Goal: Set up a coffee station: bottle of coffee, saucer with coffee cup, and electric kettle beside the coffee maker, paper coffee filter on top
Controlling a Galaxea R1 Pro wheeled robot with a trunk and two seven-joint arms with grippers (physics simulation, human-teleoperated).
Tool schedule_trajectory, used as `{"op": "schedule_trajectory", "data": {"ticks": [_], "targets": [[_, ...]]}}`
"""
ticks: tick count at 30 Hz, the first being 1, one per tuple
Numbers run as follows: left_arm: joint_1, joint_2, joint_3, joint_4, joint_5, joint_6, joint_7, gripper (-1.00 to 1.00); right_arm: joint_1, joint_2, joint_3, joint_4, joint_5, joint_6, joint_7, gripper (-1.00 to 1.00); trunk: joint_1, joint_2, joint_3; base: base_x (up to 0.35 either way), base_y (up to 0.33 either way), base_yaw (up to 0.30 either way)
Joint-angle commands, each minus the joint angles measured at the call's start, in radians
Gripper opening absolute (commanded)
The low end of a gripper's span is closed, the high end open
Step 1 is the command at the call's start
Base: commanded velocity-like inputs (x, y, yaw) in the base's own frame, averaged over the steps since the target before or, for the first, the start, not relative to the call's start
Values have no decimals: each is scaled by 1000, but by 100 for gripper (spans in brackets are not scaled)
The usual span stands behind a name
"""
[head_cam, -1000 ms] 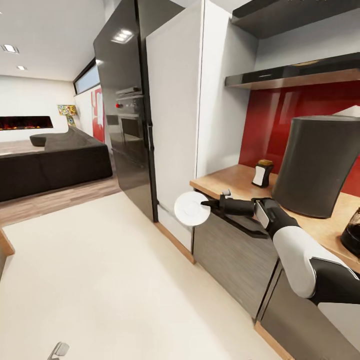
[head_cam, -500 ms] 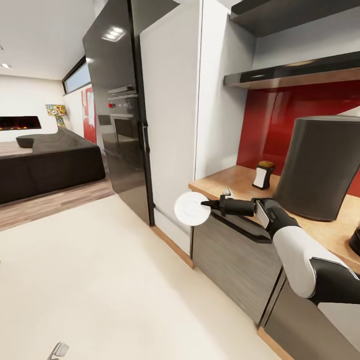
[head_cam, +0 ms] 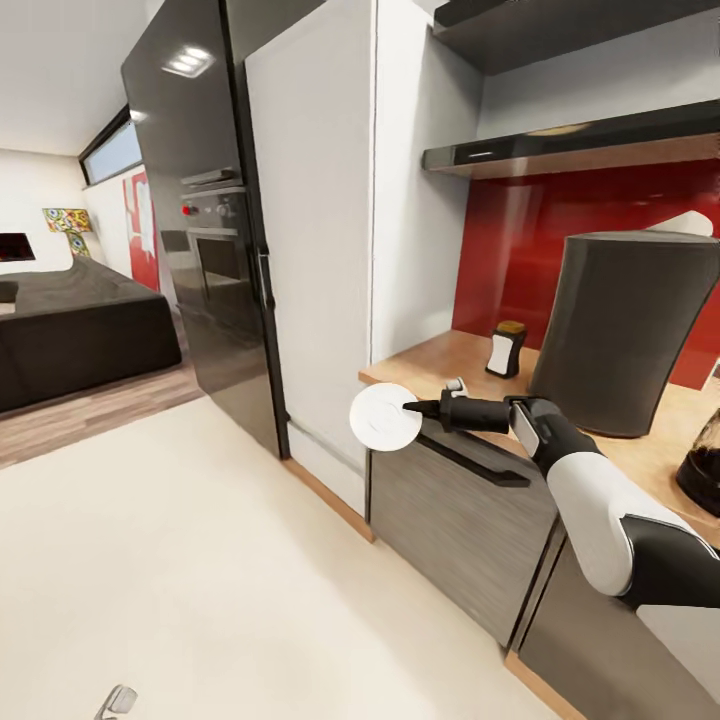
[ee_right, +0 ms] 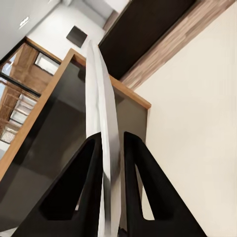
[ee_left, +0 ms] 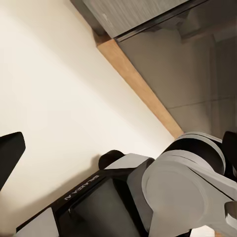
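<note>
The small round plain white saucer (head_cam: 385, 416) hangs on edge in the air, its flat face toward the room, pinched at its rim by the right gripper (head_cam: 410, 407), just off the front corner of the long beige wood-grain countertop (head_cam: 440, 362). In the right wrist view the thin white disc (ee_right: 101, 128) stands upright between the two black fingers (ee_right: 81, 187), which close narrowly against both faces. Over the last second the tall glossy black oven column (head_cam: 215, 250) and the dark sofa (head_cam: 80, 325) have slid toward nine o'clock while the arm keeps its place in the head view, so the robot itself is turning toward the counter; the saucer is still held up in the air. At about two o'clock from the saucer the small dark bottle of coffee (head_cam: 507, 349) with its white label stands on the counter, and past it at three o'clock the tall matte dark-grey coffee maker (head_cam: 625, 335). The glass electric kettle (head_cam: 702, 462) peeks in at four o'clock. Of the left gripper (head_cam: 120, 700) I see too little to tell how its jaws stand.
</note>
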Motion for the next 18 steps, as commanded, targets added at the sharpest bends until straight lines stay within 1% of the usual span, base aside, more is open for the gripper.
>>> {"op": "schedule_trajectory", "data": {"ticks": [1, 3, 6, 18], "targets": [[-1, 1, -7, -1, 9, 11, -2, 100, -1, 0, -4, 0, -1, 11, 4, -100, 0, -1, -1, 1, 1, -38], [-1, 1, -7, -1, 9, 11, -2, 100, -1, 1, -4, 0, -1, 11, 4, -100, 0, -1, -1, 1, 1, -69], [-1, 1, -7, -1, 9, 11, -2, 100, -1, 1, -4, 0, -2, 11, 4, -100, 0, -1, -1, 0, 0, -203], [-1, 1, -7, -1, 9, 11, -2, 100, -1, 1, -4, 0, 0, 11, 4, -100, 0, -1, 5, 0, 0, -268]]}}
